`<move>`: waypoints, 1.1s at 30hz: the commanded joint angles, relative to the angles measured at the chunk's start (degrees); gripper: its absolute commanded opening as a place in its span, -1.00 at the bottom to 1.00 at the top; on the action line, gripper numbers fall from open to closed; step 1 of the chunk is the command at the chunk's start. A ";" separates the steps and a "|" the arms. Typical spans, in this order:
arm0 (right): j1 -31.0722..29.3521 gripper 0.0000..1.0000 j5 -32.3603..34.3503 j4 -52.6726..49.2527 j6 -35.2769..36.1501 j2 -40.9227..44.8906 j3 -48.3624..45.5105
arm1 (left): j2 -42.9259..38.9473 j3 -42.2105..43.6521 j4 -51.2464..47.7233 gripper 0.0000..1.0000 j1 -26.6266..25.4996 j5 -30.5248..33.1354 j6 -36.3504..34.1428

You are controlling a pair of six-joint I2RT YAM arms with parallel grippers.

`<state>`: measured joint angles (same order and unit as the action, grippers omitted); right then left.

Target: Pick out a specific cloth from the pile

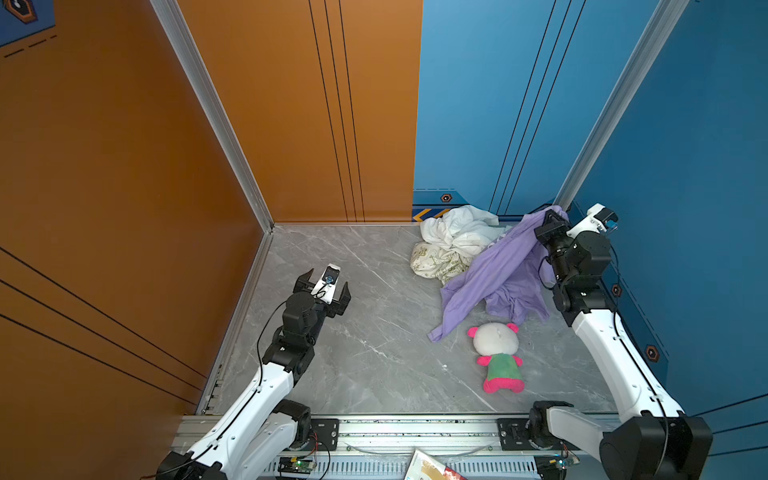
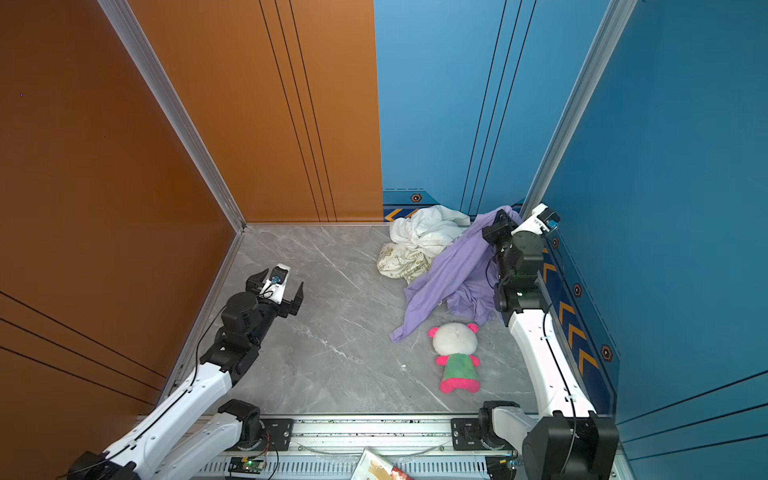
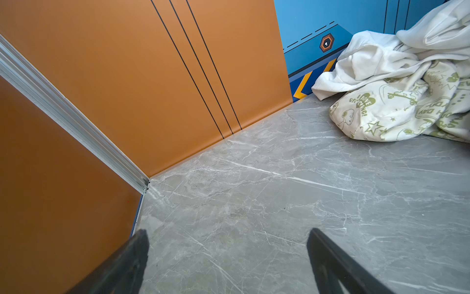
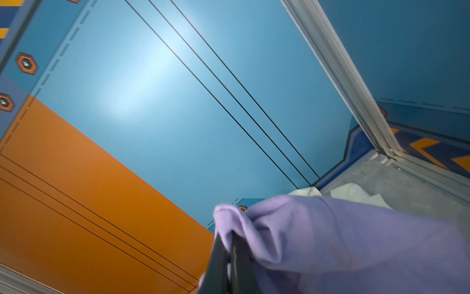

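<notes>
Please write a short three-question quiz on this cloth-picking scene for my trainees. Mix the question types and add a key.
1. True or false: the left gripper is open and empty.
2. The right gripper is shut on: A) white cloth B) lilac cloth C) plush toy.
3. Fill in: in the pile, the cream cloth carries ___ print.
Key: 1 true; 2 B; 3 green.

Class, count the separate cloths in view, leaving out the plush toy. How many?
3: the lilac cloth hangs from the right tool; the white cloth lies by the back wall; the cream printed cloth lies against it. Others may hide underneath.
</notes>
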<state>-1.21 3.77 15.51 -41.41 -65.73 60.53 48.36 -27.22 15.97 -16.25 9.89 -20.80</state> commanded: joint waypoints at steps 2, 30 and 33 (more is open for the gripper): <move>-3.48 -1.00 2.53 1.80 6.68 -1.43 7.33 | -1.17 0.93 -0.14 0.96 -0.72 0.79 -0.65; -36.46 -1.00 -20.01 -15.91 20.35 -51.20 85.11 | -2.04 1.17 -0.15 0.96 -1.06 1.46 -1.00; -37.21 -1.00 -21.12 -22.50 21.72 -52.73 84.58 | -2.04 1.20 -0.14 0.96 -1.14 1.59 -1.00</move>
<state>-38.22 -13.98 -0.93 -21.39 -117.43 143.98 47.03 -27.00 15.97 -16.69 10.33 -21.04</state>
